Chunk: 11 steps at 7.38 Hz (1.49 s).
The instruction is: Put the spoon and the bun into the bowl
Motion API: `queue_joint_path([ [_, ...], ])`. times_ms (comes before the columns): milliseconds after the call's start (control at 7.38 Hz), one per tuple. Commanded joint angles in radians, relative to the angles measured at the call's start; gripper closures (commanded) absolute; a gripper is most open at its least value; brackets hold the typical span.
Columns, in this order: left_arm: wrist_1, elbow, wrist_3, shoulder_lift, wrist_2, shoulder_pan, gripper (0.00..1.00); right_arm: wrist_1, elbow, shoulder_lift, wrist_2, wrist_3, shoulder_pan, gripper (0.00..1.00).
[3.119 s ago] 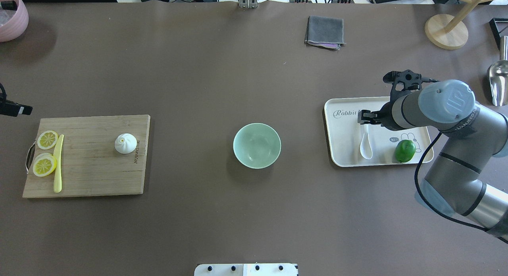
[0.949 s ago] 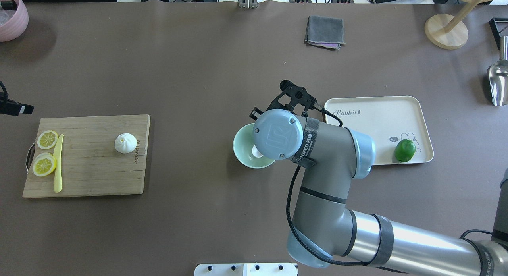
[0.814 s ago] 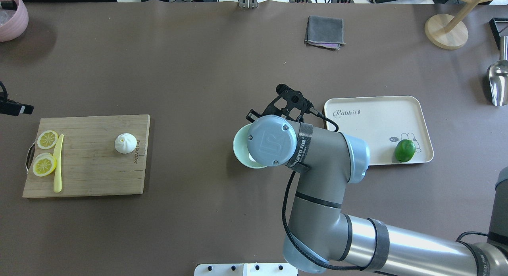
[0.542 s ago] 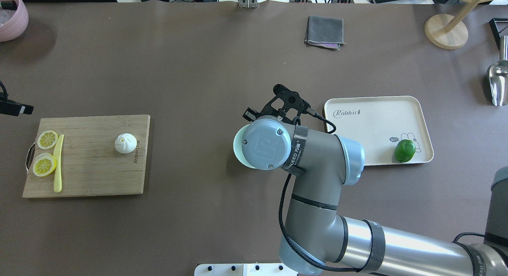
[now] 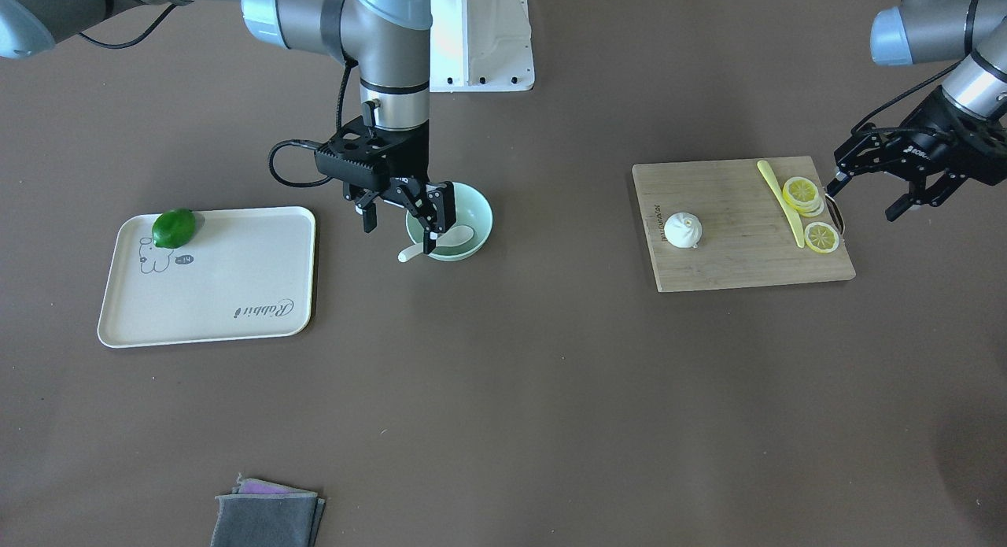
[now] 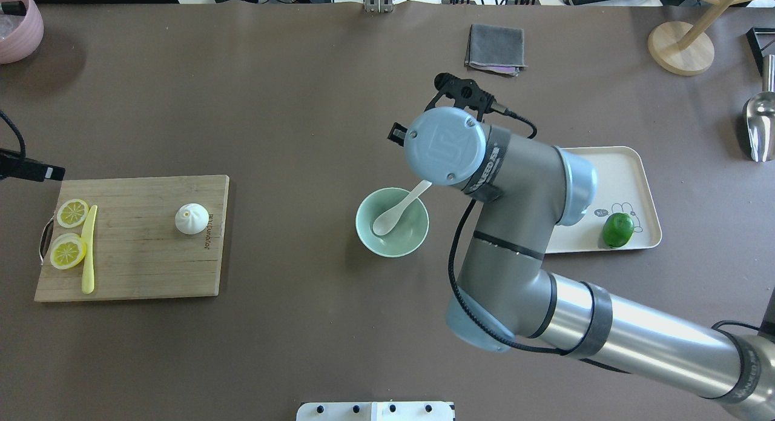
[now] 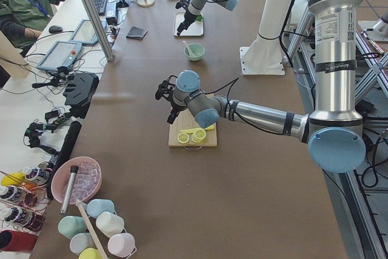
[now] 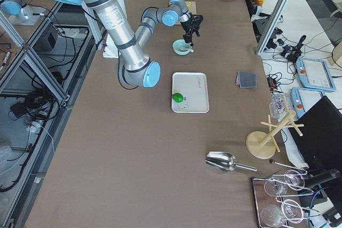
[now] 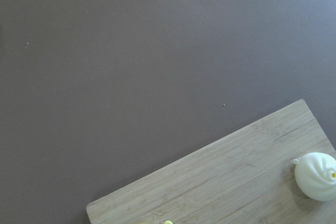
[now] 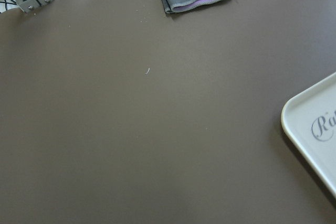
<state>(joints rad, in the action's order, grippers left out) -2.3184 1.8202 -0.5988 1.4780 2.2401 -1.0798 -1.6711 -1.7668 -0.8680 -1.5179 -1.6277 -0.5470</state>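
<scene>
The white spoon [image 6: 399,208] lies in the mint-green bowl [image 6: 370,242] at the table's middle, scoop down and handle resting over the rim; it also shows in the front view [image 5: 440,244], in the bowl [image 5: 481,216]. My right gripper [image 5: 401,220] is open and empty, well above the table, off the bowl's far side. The white bun [image 6: 192,218] sits on the wooden cutting board [image 6: 133,257], and also shows in the front view [image 5: 682,230] and the left wrist view [image 9: 316,176]. My left gripper [image 5: 865,199] is open, hovering past the board's handle end, far from the bun.
Three lemon slices [image 6: 68,251] and a yellow knife [image 6: 89,248] lie on the board's left part. A cream tray [image 6: 611,166] holds a lime [image 6: 617,229]. A grey cloth [image 6: 495,48], a pink bowl [image 6: 18,27], a wooden stand [image 6: 681,48] and a metal scoop [image 6: 760,127] line the table's far side.
My right gripper carried the spoon from the tray to the bowl, let it go and pulled back toward the far side. The spoon now lies in the bowl. The left arm edged slightly inward.
</scene>
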Motion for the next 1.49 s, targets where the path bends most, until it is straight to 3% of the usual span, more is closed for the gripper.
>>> queue_joint_path([
  [0,-0.015,0.046,-0.178,-0.002,-0.164,0.172,0.02,0.007,-0.099,-0.115,-0.282,0.357,-0.196,0.0],
  [271,-0.015,0.068,-0.258,0.002,-0.34,0.335,0.02,0.005,-0.141,-0.247,-0.55,0.742,-0.414,0.0],
  [678,-0.01,0.035,-0.303,0.089,-0.503,0.495,0.03,0.007,-0.14,-0.371,-0.688,1.095,-0.55,0.0],
  [814,-0.009,-0.001,-0.33,0.132,-0.539,0.526,0.11,0.008,-0.141,-0.381,-0.693,1.106,-0.559,0.0],
  [949,-0.007,-0.027,-0.34,0.166,-0.55,0.532,0.5,0.008,-0.141,-0.384,-0.693,1.106,-0.561,0.0],
  [1085,-0.007,-0.032,-0.34,0.165,-0.551,0.532,1.0,0.007,-0.141,-0.384,-0.694,1.106,-0.564,0.0],
  [1356,-0.004,-0.022,-0.338,0.179,-0.548,0.515,1.0,0.008,-0.145,-0.385,-0.694,1.106,-0.565,0.0],
])
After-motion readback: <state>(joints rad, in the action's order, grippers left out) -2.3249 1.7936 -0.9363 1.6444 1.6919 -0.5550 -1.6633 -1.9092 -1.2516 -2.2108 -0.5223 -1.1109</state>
